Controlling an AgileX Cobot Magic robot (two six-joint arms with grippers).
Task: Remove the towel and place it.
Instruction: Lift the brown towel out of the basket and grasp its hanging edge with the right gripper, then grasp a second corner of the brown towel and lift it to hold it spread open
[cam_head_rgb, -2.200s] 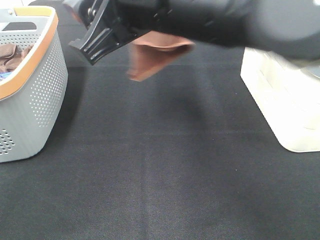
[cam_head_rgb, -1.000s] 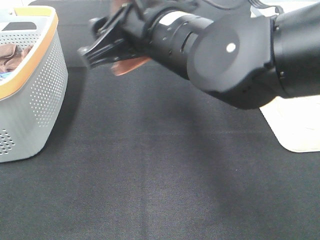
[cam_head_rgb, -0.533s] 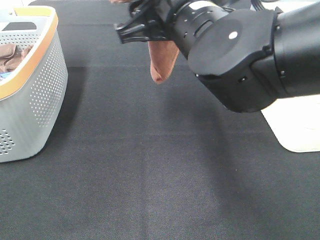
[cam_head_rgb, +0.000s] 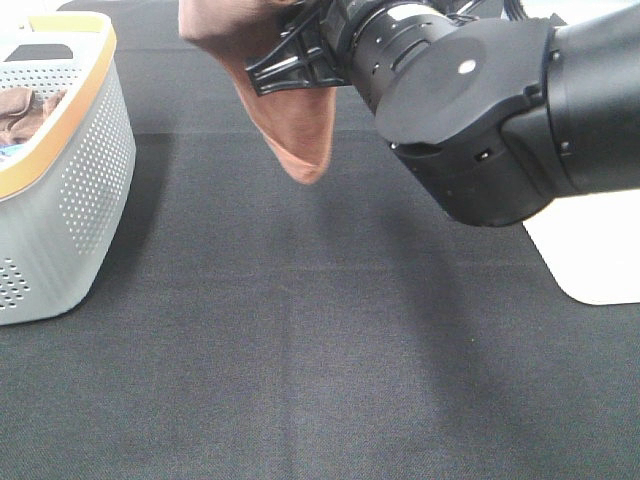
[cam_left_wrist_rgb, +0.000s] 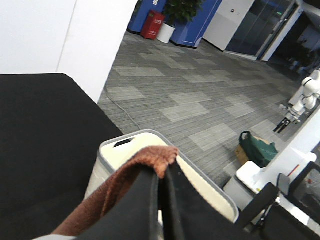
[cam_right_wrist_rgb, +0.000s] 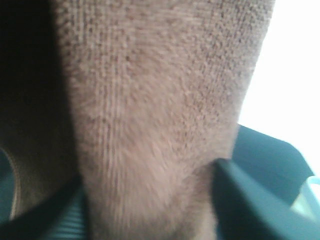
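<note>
A grey perforated basket (cam_head_rgb: 70, 190) with an orange rim stood at the left on the black table (cam_head_rgb: 300, 360), a brown cloth (cam_head_rgb: 25, 108) bunched inside it. A white bin (cam_head_rgb: 600, 255) sat at the right edge, well apart from the basket.

Bright, even light; wrist-view towel (cam_right_wrist_rgb: 150, 125) blurred, perhaps too close.

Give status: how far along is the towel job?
Done: the towel is lifted, hanging clear of the black table. In hand: the left gripper is pinched shut on it, and the right gripper grips it too. Left: placing it; it has not been set down or released yet.
</note>
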